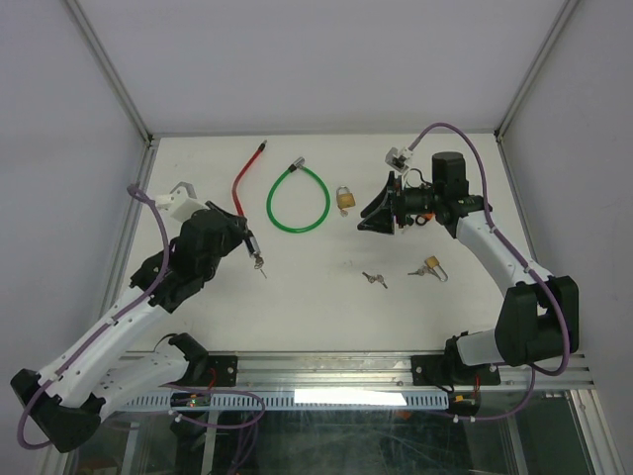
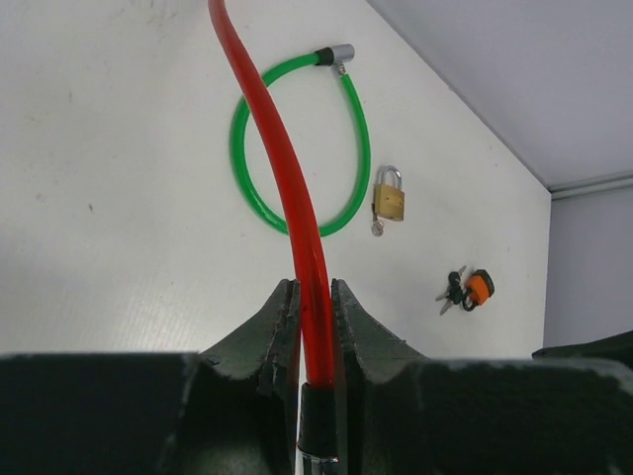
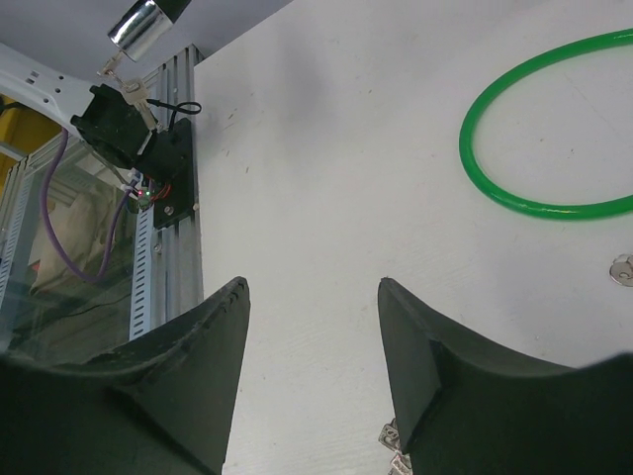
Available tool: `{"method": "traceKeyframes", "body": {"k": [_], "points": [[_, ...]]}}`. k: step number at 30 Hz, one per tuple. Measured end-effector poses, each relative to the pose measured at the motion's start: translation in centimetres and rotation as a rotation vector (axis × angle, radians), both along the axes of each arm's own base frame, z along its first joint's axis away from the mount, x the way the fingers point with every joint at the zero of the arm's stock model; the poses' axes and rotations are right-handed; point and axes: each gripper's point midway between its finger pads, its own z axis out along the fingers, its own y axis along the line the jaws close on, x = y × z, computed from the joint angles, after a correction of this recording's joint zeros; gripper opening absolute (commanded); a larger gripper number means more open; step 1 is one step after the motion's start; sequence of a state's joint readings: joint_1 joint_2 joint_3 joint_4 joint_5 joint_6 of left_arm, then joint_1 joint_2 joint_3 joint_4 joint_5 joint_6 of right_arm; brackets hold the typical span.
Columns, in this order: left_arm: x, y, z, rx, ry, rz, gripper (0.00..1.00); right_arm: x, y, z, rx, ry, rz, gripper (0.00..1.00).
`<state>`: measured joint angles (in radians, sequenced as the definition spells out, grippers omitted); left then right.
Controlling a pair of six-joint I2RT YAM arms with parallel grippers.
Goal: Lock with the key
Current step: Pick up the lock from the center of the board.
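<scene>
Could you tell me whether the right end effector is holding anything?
No, the right end effector stands open, with only bare table visible in the gap.

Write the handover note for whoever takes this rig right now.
Left tool: shut on the red cable near its lock end, with keys dangling there.
Right tool: open and empty, over the table beside the brass padlock.
Done: the cable's lock end is gripped.
Left: the far end sticks out loose in the air, so closing the loop and turning the key remain.
</scene>
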<state>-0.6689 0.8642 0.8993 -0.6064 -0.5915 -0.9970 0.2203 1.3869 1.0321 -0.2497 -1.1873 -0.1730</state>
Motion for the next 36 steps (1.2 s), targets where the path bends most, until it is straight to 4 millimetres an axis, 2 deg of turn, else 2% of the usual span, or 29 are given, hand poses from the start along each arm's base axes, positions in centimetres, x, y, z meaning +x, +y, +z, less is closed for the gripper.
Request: {"method": "traceKeyframes", "body": {"k": [7,16,19,25,27,28,30,36], "points": [[-0.5,-0.6,1.7,-0.047,-0.073,-0.055,0.0,0.0,0.1,0.1,0.003,-0.007,0.004,0.57],[-0.5,-1.5,1.5,-0.059,-0.079,-0.097,0.0,-1.1,1.3,-0.6,0.004,-0.015,0.05,0.6],[-0.4,-1.7,1.4,-0.064,-0.082,-0.104,0.0,-2.2,2.9,-0.6,0.009,-0.04,0.106,0.64],[-0.5,-1.9,0.4,-0.059,-0.068,-0.112,0.0,-4.6,7.6,0.4,0.027,-0.017,0.239,0.67],[-0.5,-1.9,-0.1,-0.055,-0.06,-0.114,0.0,-4.7,9.3,1.1,0.035,0.012,0.252,0.73],[-0.5,-1.9,-0.4,-0.052,-0.055,-0.115,0.0,-4.9,10.1,1.5,0.042,0.033,0.252,0.84],[-0.5,-2.0,-0.9,-0.046,-0.045,-0.117,0.0,-5.3,11.3,1.9,0.051,0.079,0.246,0.9],[-0.3,-2.5,-1.4,-0.053,-0.036,-0.131,0.0,-6.3,14.4,2.8,0.065,0.215,0.155,0.91]]}}
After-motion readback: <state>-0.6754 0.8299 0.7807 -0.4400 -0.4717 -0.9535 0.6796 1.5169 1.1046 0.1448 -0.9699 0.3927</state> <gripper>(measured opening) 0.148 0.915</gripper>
